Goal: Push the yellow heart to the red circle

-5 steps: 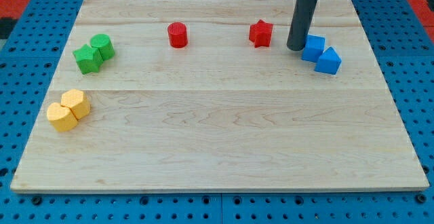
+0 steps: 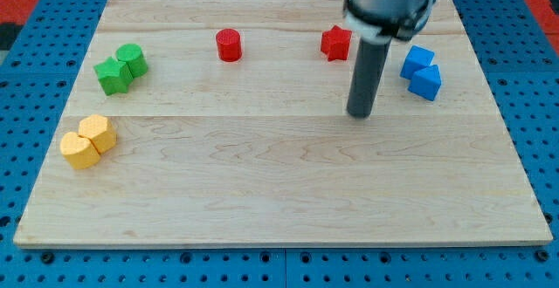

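Bench (image 2: 288, 192) is pale wood, no writing readable anywhere. Nearest, at the view's left, two yellow blocks touch; yellow heart (image 2: 79, 151), I think, beside the other yellow block (image 2: 99, 133). My tip (image 2: 359, 113), the end effector, is a bare upright rod grasping nothing, well apart on the right. Farther back: red circle (image 2: 229, 44), red star (image 2: 336, 43).
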### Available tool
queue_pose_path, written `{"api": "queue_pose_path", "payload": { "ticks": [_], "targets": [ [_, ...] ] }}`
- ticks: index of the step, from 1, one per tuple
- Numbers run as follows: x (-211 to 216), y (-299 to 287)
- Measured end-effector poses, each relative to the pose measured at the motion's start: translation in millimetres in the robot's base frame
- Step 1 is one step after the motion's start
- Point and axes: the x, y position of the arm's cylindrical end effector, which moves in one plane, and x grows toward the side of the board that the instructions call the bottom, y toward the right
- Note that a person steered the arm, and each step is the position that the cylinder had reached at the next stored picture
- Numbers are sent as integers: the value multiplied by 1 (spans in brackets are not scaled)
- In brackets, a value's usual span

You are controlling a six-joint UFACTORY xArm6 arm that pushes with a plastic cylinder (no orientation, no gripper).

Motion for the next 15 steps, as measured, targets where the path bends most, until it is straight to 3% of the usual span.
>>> {"api": "queue_pose_path", "payload": {
  "ticks": [2, 3, 4, 5, 7, 9, 11, 12, 14, 15],
  "targets": [
    [130, -147],
    [131, -251],
    [97, -329],
    [65, -373],
    [33, -387],
    [28, -331],
    [79, -325],
    [85, -314],
    [43, -302],
    [31, -260]
  ]
}}
